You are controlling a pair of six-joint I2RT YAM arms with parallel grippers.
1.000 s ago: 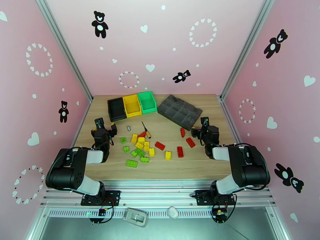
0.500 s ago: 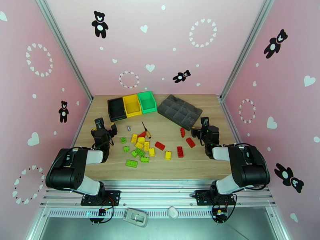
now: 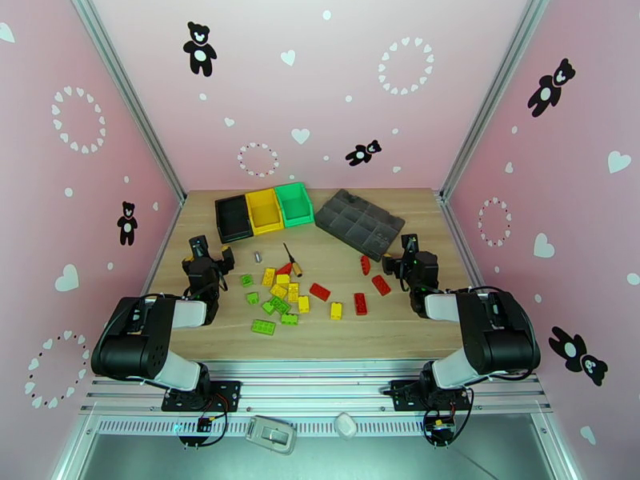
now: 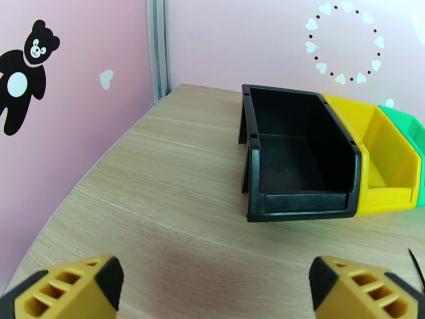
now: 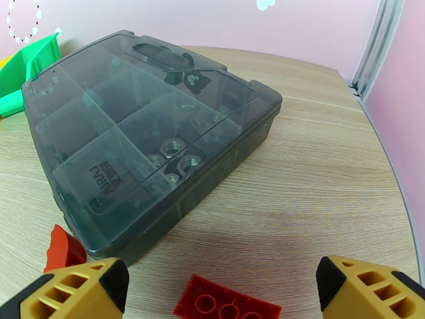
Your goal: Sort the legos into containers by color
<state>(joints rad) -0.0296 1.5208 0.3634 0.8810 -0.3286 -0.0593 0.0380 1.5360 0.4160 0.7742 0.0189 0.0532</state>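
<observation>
Lying loose on the middle of the pale wooden surface [image 3: 344, 258], the small studded plastic legos [image 3: 280, 298] are seen as one scattered patch between the two arms, and none is lifted. Nothing has been sorted yet, it is judged. The three joined open plastic containers stand at the far left of the surface: black bin [image 3: 234, 218], yellow bin [image 3: 264, 210], green bin [image 3: 294, 203]. All three are shown bare inside.

Now the count: about six lime green bricks on the patch's left, about six yellow in the middle, five red toward the right. Roughly seventeen are left to be moved, the whole job. The red ones are presumably meant for the black bin.

The left end effector [image 3: 212, 254] is held low beside the green bricks, released, jaws spread wide with nothing between, and is faced toward the black bin. The right end effector [image 3: 400, 256] is likewise spread wide and empty. One flat red brick [image 5: 228, 304] is seen just ahead of its fingers, with one dark translucent lidded compartment case [image 3: 358, 219] beyond.

One small screwdriver [image 3: 290, 260] and one tiny silver cylinder [image 3: 258, 256] are spotted between patch and bins.
</observation>
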